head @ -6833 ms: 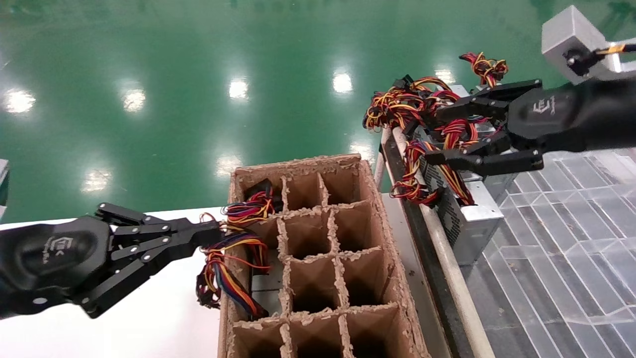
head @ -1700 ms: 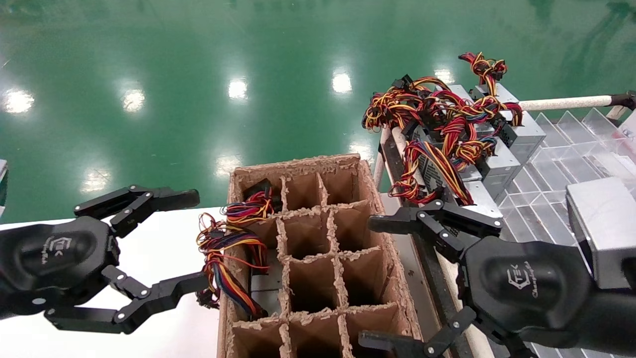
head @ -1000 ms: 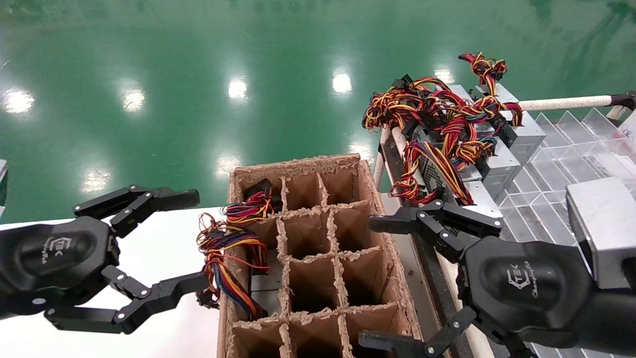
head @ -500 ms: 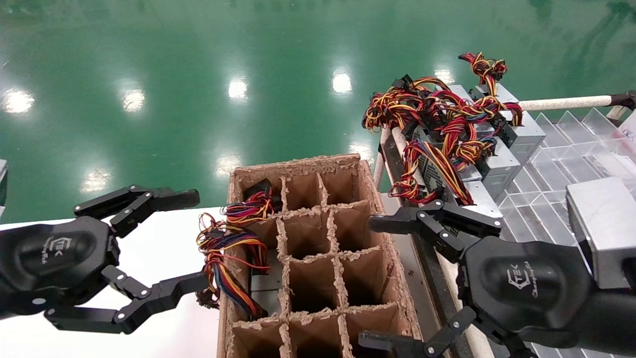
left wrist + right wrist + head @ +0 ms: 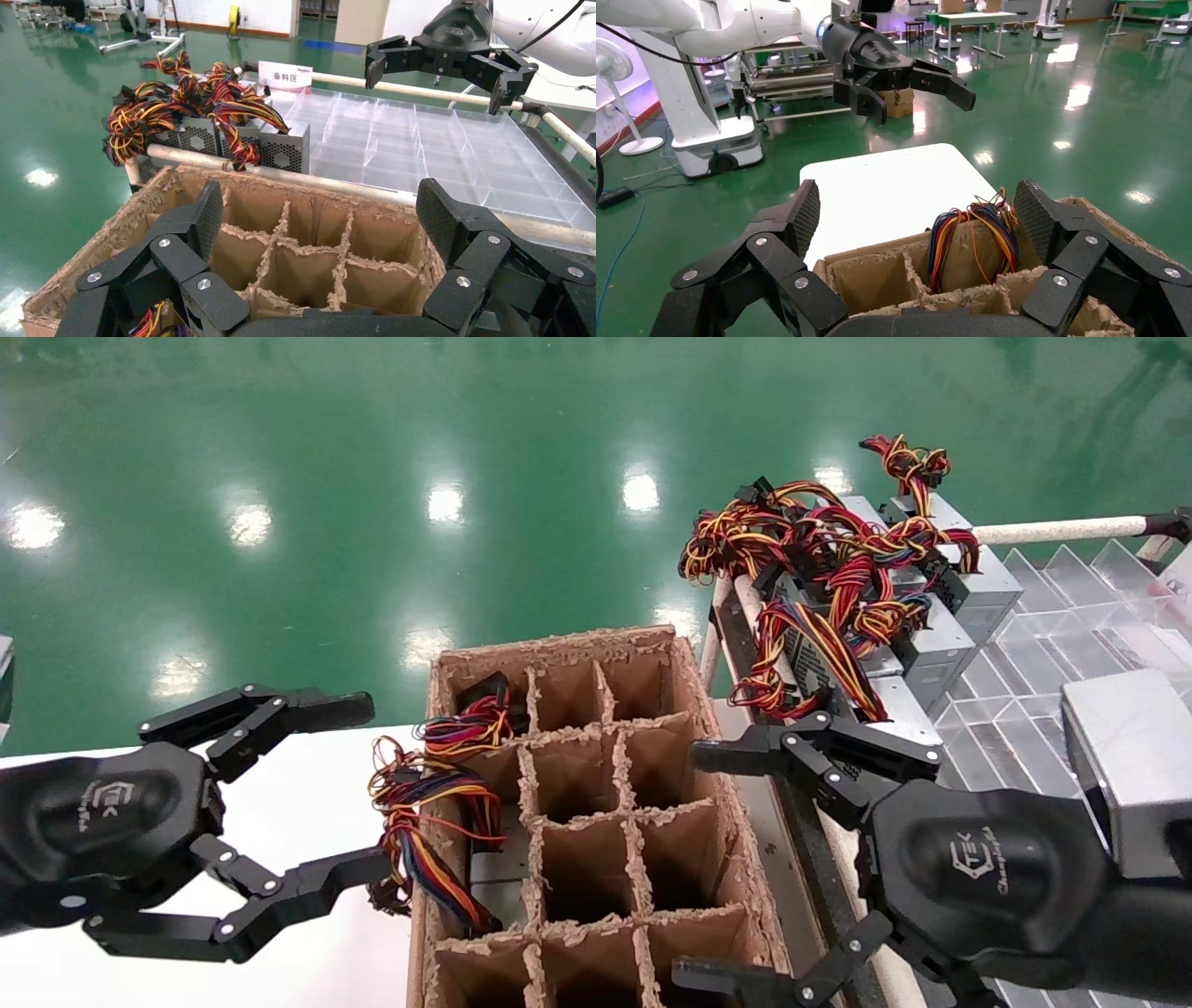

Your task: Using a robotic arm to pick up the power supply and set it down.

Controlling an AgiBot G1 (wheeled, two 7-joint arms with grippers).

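Hovering beside the power supply (image 5: 484, 887), both claws gape.

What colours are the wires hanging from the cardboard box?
Red, yellow, orange, blue and purple wires; head view shows them best.

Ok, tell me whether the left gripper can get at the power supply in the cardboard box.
Probably yes: the left gripper is open beside the box, near the power supply, though wires drape over its cell.

Bright overhead lighting, white glare spots on the glossy green floor (image 5: 372, 477), all 3 views sharp
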